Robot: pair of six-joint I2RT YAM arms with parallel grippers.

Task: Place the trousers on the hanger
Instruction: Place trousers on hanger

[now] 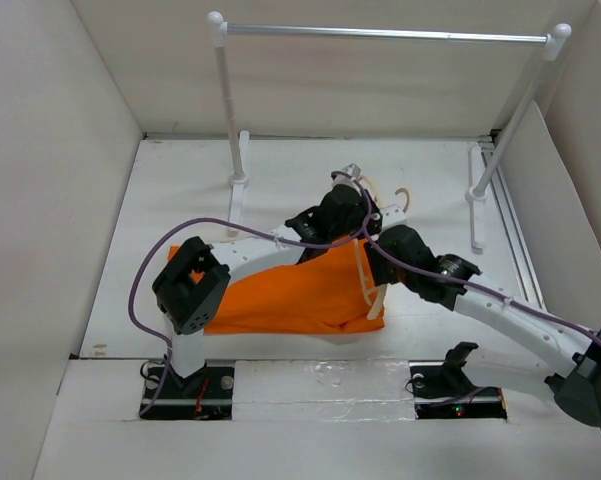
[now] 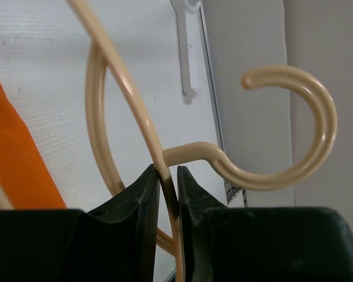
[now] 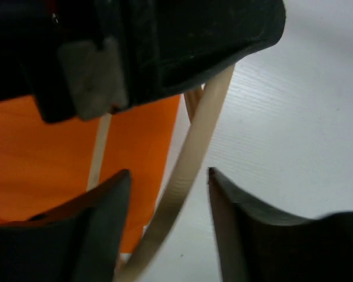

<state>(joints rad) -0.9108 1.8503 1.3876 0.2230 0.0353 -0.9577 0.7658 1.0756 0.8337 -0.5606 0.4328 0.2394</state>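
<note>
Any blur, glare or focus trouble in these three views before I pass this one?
Top external: even light, sharp, with mild glare on the glossy front strip. Left wrist: the hanger is crisp, while the left gripper is a near-featureless black. Right wrist: soft throughout, with the right gripper and the trousers out of focus.

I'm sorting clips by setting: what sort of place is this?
Likely a robot test cell: plain white walls box in a white table, two white-and-black robot arms sit at its near edge, and a silver rail on white posts stands behind.
</note>
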